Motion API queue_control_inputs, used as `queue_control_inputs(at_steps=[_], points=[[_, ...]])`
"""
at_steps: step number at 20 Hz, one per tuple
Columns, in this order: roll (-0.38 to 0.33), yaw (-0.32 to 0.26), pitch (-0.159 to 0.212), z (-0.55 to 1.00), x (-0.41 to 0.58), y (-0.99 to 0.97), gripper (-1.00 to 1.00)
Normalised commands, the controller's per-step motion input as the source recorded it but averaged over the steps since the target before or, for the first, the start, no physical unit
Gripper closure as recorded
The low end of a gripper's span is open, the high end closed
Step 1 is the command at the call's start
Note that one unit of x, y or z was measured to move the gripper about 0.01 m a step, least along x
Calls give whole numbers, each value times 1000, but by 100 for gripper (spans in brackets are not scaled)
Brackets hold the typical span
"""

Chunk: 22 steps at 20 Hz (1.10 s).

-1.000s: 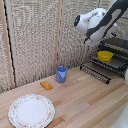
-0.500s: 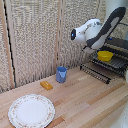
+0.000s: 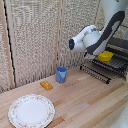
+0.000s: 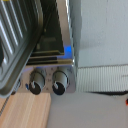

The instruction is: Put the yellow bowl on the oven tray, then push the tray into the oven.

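Observation:
The yellow dish point(image 3: 105, 56) sits on the baking sheet point(image 3: 102, 71), a dark rack of bars that sticks out from the oven point(image 3: 120, 44) at the exterior view's right. The white-and-grey arm point(image 3: 95, 37) bends down in front of the oven, just above and beside the dish. In the exterior view the arm's own body hides the grabber. The wrist view is blurred and shows the oven's front point(image 4: 50, 65) with two knobs, the rack's bars point(image 4: 15, 45) and a small blue patch point(image 4: 67, 50), perhaps a fingertip. I cannot tell how the jaws stand.
A blue cup point(image 3: 61, 74) stands on the wooden table point(image 3: 85, 100) in front of a reed screen point(image 3: 35, 35). An orange block point(image 3: 46, 85) lies to its left in the exterior view. A large white floral-rimmed plate point(image 3: 31, 111) lies at the front left.
The arm's elbow end has swung down and toward the exterior view's left. The yellow dish stays on the rack. The cup, block and plate have not moved.

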Motion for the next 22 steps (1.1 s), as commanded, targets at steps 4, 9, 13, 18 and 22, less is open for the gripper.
queue_control_inputs(at_steps=[4,9,13,18,22], points=[[-168,190,3,-498,648,161,-100],[-66,116,33,-465,517,-47,-100],[3,10,71,-78,65,-351,-100],[65,-23,71,0,102,-401,-100],[78,-64,110,1,138,-325,-100]])
